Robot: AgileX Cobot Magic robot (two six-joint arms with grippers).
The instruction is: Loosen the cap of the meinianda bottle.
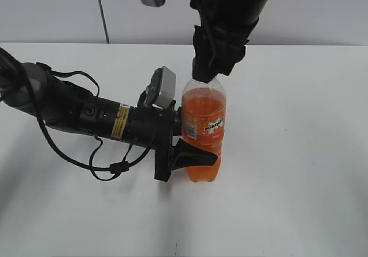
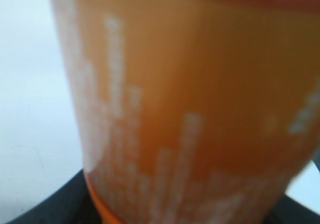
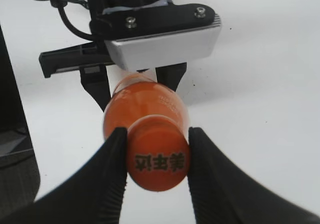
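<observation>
Nearest, the left hand (image 1: 190, 153) reaches in from nine o'clock and clamps the meinianda bottle (image 1: 203, 131), upright at the centre of the white surface (image 1: 299, 153). Farther back, the right hand (image 3: 156, 154) descends from twelve o'clock, fingers closed on the orange cap (image 3: 157, 159). Loosening likely calls for a firm, level twist while the lower hand resists rotation.

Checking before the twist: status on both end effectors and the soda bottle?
Left end effector clamped on upright clear plastic orange-soda bottle. Right end effector closed on small round orange plastic cap. Nothing obstructing.
</observation>
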